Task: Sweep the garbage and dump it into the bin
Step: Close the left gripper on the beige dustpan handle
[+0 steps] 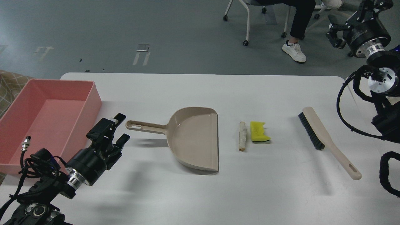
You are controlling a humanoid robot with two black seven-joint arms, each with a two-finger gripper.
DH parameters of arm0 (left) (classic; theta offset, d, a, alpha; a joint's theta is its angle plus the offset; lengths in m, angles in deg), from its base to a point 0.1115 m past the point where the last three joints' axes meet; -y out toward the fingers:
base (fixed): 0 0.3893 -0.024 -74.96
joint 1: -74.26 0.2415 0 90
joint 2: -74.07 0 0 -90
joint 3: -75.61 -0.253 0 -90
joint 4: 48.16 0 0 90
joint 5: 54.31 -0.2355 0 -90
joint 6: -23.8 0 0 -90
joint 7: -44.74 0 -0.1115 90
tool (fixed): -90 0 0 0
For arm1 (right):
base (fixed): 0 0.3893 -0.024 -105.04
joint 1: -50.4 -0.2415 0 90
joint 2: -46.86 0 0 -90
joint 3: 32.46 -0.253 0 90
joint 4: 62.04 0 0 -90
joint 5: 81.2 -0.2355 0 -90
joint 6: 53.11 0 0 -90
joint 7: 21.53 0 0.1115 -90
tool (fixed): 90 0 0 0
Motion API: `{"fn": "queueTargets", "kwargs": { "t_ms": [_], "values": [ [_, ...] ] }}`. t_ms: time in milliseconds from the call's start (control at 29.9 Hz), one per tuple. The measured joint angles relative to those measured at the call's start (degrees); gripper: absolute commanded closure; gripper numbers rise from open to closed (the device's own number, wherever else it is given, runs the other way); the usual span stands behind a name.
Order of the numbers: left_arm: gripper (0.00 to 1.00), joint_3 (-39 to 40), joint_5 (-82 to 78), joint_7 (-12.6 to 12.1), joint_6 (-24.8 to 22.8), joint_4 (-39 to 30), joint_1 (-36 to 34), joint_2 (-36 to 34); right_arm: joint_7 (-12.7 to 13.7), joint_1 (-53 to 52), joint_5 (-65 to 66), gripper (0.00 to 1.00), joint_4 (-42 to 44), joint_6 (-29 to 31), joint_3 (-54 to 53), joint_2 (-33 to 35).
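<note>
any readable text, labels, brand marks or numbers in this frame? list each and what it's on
None readable.
Right arm's wrist housing near the right gripper: faint light marking, too small and blurred to read.
Left gripper: no marking visible.
Bin, dustpan, brush, sponge piece, crusty strip, table: plain, no print or labels.
Floor tape marks: shapes only, no characters.

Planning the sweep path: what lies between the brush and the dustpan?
In the head view, the sponge piece and crusty strip lie between brush and dustpan.
</note>
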Motion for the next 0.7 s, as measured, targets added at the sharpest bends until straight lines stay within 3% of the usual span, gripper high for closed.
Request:
{"fn": "queueTargets", "kwargs": {
  "t_ms": [334, 702],
  "values": [
    [0.07, -4.9, -0.3, 0.0, 0.1, 8.2, -5.4, 2.8, 0.0, 0.0, 0.0, 0.0, 0.0, -0.1, 0.0, 0.0],
    [0.15, -8.1, -0.3, 0.0, 2.4, 14.1, -11.9, 6.7, 0.0, 0.0, 0.0, 0.0, 0.0, -0.1, 0.0, -0.1]
  ]
}}
